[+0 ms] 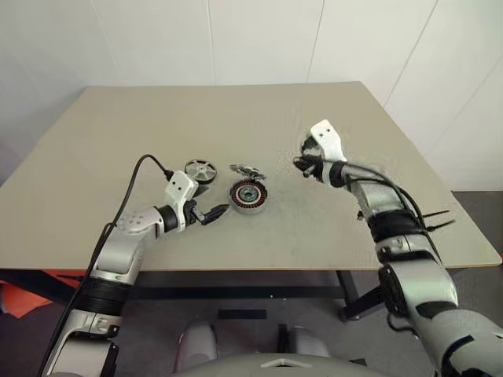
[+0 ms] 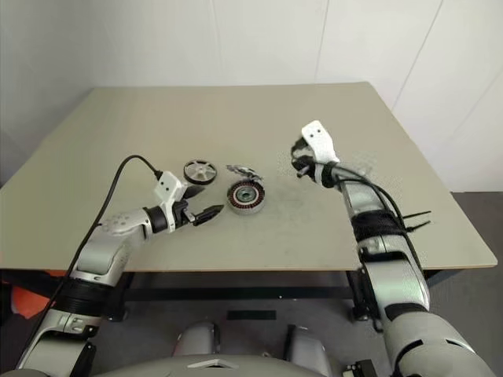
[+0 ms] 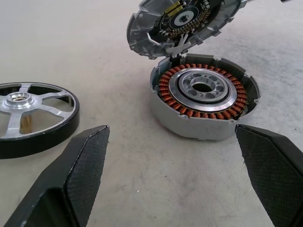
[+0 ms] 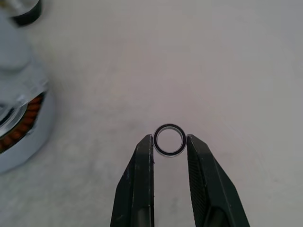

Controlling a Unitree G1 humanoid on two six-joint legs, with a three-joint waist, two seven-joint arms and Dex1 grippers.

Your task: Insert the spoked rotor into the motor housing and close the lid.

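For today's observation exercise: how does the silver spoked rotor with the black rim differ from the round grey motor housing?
The silver spoked rotor with the black rim shows open gaps between its spokes; the round grey motor housing is packed with copper windings. The rotor's rim is black, the housing's wall pale grey. The rotor lies alone; the housing has a lid tilted up at its edge. Both are round and lie flat on the table.

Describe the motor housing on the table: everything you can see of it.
The motor housing is a short round ring with a pale grey metallic outer wall. Inside, copper-coloured windings run all around a shiny silver central hub that has a bore and small holes. It sits flat on the beige table, open at the top, with no rotor inside. Its lid, a round part with a circuit board on its underside, stands tilted up at the housing's far edge. The open left gripper frames it without touching.
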